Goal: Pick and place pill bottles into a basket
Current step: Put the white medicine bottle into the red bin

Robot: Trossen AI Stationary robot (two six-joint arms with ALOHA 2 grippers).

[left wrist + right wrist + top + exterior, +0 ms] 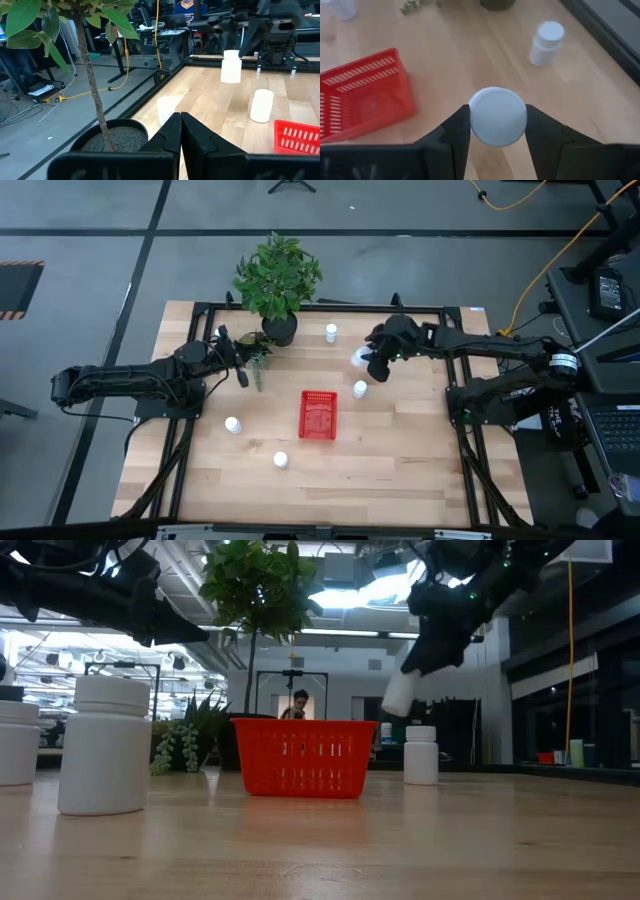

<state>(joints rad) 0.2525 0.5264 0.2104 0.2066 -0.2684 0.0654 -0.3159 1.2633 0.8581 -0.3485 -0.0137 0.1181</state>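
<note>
The red basket [318, 415] stands mid-table and also shows in the low view [305, 757]. My right gripper [375, 363] is to the basket's far right, above the table, shut on a white pill bottle [399, 694]. Other white bottles stand upright on their bases on the table: one right of the basket [359, 389], one at the far side [331, 332], two at the near left [233, 424] [281, 460]. My left gripper [180, 134] is shut and empty, beside the plant pot [110, 137]. My right gripper pinches the bottle between its two fingers, one on each side of the bottle's round end [498, 116], which faces the wrist camera. The fingers slant down from above. The bottle hangs tilted below them [399, 694], clear of the table.
A dark pot with a green plant [277, 280] stands at the far edge, left of centre, with a small trailing plant [258, 365] by it. A black frame [320, 307] runs round the table. Bare wood lies at the near right.
</note>
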